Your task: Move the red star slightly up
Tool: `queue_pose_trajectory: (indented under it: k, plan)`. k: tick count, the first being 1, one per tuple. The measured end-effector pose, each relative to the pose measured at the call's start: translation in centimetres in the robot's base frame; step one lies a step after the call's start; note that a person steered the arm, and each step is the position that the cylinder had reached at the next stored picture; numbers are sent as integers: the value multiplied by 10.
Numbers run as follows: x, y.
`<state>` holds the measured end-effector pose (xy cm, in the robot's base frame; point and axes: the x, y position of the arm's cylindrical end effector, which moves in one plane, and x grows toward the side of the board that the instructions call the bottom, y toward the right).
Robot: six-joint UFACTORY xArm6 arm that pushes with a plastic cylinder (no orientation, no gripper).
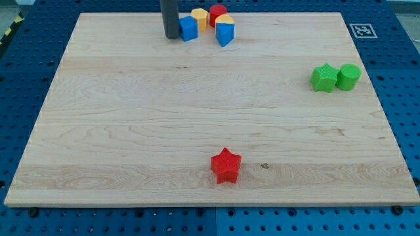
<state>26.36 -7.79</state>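
Red star (226,165) sits alone near the view's bottom edge of the pale wooden bench (131,124), a little right of centre, with bare wood all around it. Blue pegboard (20,72) frames the bench; a black-and-white marker (361,30) lies off its upper right corner. At the view's top, my tip (171,37), a plain dark rod with no jaws to spread or press, touches a blue cube (189,29), beside a yellow block (199,18), a red block (218,14) and a blue triangular block with another yellow block behind it. A green star (324,77) and green cylinder (348,77) touch at right.
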Motion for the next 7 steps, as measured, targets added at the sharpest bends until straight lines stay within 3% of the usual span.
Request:
queue_pose_trajectory:
  k: [2,6,7]
  plan:
    - [10,-4]
    - [336,-10]
    - [355,46]
